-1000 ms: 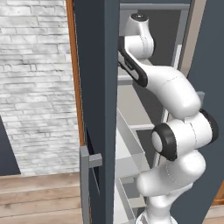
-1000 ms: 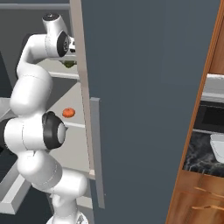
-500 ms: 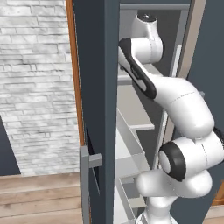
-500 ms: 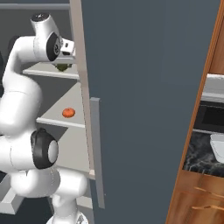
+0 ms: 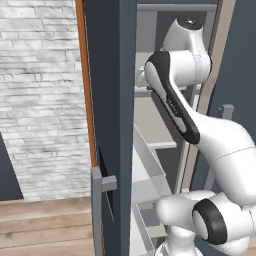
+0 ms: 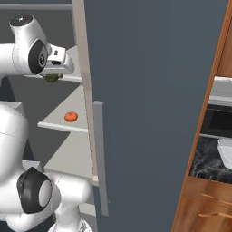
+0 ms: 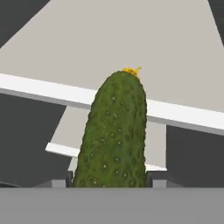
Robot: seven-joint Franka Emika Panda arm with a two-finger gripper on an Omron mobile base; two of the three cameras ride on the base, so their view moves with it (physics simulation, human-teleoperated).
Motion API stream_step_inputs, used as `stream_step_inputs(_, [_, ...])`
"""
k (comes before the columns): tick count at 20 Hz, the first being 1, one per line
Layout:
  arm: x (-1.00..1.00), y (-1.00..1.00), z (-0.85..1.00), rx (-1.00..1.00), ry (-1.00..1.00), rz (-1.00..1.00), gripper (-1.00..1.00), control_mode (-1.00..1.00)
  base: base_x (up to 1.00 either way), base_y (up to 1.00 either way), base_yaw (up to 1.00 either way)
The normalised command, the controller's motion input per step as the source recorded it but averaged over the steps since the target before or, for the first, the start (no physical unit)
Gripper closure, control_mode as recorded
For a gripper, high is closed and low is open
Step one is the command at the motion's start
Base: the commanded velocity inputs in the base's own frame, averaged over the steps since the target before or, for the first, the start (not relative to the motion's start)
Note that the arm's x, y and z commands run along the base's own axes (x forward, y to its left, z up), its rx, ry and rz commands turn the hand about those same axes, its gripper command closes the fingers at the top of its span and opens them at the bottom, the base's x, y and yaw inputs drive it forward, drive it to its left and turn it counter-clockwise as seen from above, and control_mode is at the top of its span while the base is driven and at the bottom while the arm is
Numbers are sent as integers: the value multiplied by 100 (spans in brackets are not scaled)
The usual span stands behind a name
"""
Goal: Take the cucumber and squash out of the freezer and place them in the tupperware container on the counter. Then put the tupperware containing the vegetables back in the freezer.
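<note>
The dark green cucumber (image 7: 114, 131) stands upright between my two fingertips, with my gripper (image 7: 109, 181) shut on it above a light grey freezer shelf (image 7: 131, 39). From the right base, the cucumber (image 6: 52, 78) hangs under my gripper (image 6: 53, 72) at the upper shelf's front edge. One shelf lower lies the orange squash (image 6: 70, 117). The open freezer door (image 6: 154, 90) stands to the right. A corner of the whitish tupperware container (image 6: 225, 153) shows on the black counter (image 6: 204, 158) at the far right.
The freezer's other dark door (image 5: 107, 100) with its grey handle (image 5: 102, 185) stands close on the arm's left. Clear bins (image 5: 150, 165) line the inside of the left door. A grey bar handle (image 6: 100, 154) juts from the right door. Orange-brown cabinets (image 6: 204, 199) sit under the counter.
My hand has drawn back a little from the upper shelf with the cucumber in it, and the arm has folded closer to the base. The squash has not moved.
</note>
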Motion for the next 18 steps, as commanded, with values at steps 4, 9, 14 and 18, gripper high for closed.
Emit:
stream_step_inputs(4, [-100,-36,5,0,-1,8,100,-100,0,0,0])
stream_step_inputs(9, [-100,-37,0,-3,-9,1,100,-100,0,0,0])
stream_step_inputs(14, [-83,-48,0,0,-8,-2,100,-100,0,0,0])
stream_step_inputs(18, [-35,-20,0,0,-2,-1,100,-100,0,0,0])
